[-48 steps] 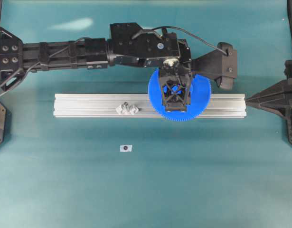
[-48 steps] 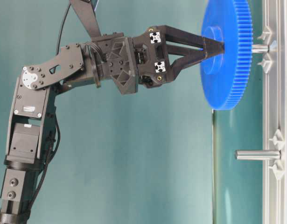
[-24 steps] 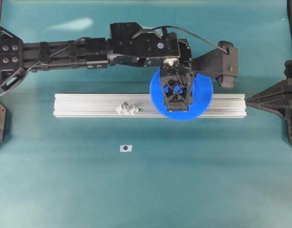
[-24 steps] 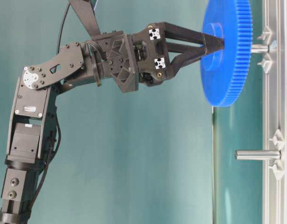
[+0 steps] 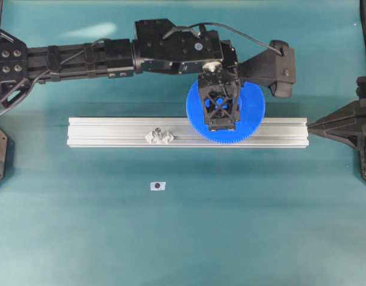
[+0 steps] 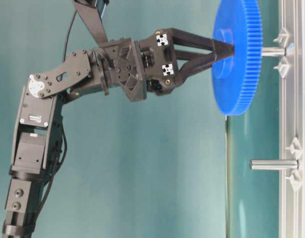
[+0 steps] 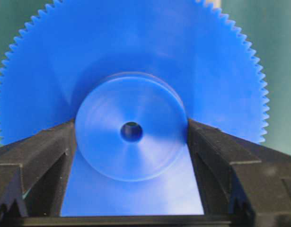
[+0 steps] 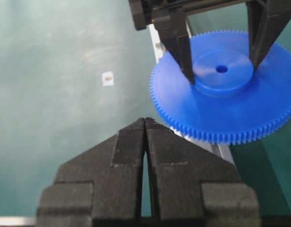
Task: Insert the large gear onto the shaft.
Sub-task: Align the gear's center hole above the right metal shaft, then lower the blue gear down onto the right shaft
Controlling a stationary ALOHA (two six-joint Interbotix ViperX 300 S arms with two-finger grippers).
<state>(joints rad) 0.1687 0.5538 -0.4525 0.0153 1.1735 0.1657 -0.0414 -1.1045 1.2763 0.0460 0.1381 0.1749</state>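
Blue plastic gear (image 6: 237, 57) is pinched by its raised hub between the left claw (image 6: 222, 47) fingers, face square to the peg (image 6: 273, 51) just beyond them, but hole is off the peg tip; right claw (image 8: 145, 124) sits closed, well clear.

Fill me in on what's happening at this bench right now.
The left claw grips the large gear by its raised hub, one finger on each side, and holds it over the aluminium rail. In the table-level view the gear sits in line with the shaft, whose bare length shows between the gear and the rail, so the gear is not seated. A second peg farther along the rail stands bare. The right claw is shut and empty, parked off to the side.
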